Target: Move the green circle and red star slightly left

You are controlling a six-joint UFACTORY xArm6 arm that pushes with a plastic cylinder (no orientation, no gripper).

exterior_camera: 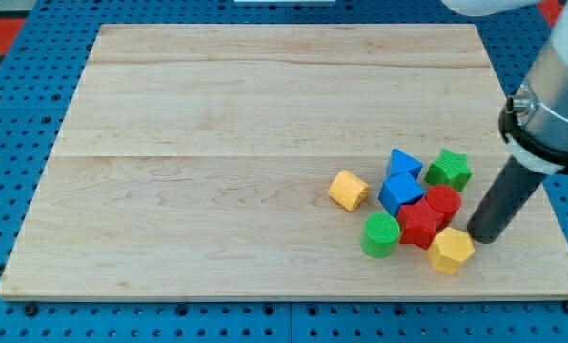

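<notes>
The green circle sits near the view's bottom right of the wooden board. The red star lies just right of it, touching it. A red cylinder sits against the star's upper right. My tip is at the end of the dark rod, just right of the red star and red cylinder, and beside the upper right of a yellow hexagon. I cannot tell whether the tip touches any block.
A blue triangle and a blue cube sit above the red star. A green star is at their right. A yellow cube lies apart on the left. The board's right edge is close to the rod.
</notes>
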